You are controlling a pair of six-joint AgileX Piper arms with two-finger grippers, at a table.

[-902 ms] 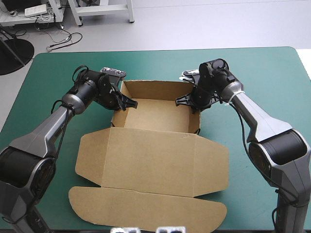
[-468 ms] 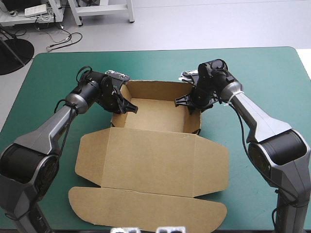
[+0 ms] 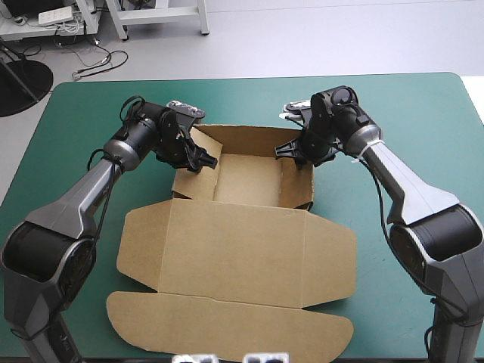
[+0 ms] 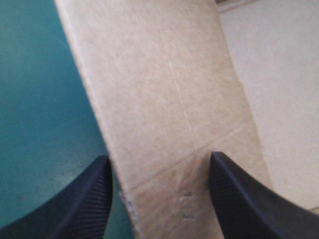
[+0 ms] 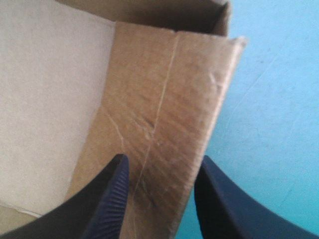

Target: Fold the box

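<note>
- While my left tool (image 3: 203,160) and right tool (image 3: 291,151) stand open astride the box (image 3: 242,249) side walls, I'd draw both tools back evenly.
- I'd avoid shoving the tray.

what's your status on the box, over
Both open: left claw at the left wall, right claw at the right wall. Walls of the box up, lid flat. Nothing in the way.

A robotics lab. The left robot arm (image 3: 76,200) and right robot arm (image 3: 420,197) reach over a table (image 3: 423,113) with a teal-green cover from its near corners. Beyond the table's far edge lie bare grey floor (image 3: 318,41), loose cables (image 3: 94,64), white metal stand legs (image 3: 162,19) and a round black base (image 3: 19,83).
</note>
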